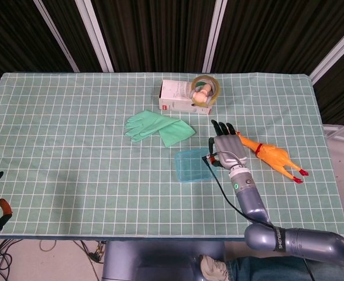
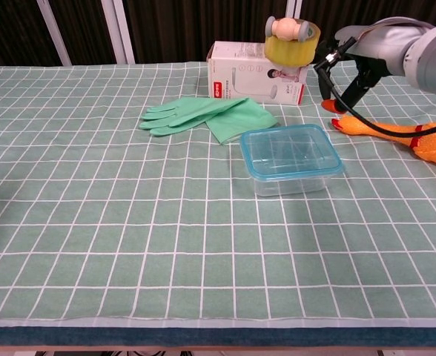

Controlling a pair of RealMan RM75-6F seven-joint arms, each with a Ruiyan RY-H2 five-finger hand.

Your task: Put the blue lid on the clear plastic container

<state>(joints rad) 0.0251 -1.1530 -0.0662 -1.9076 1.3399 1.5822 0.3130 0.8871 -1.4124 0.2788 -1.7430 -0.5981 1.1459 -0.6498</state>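
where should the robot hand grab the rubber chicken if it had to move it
Probably around the thick orange body of the rubber chicken, coming down from above. It lies flat on the tablecloth, angled away from the container, and its neck and red feet taper thin. The right robot hand hovers near its head end.
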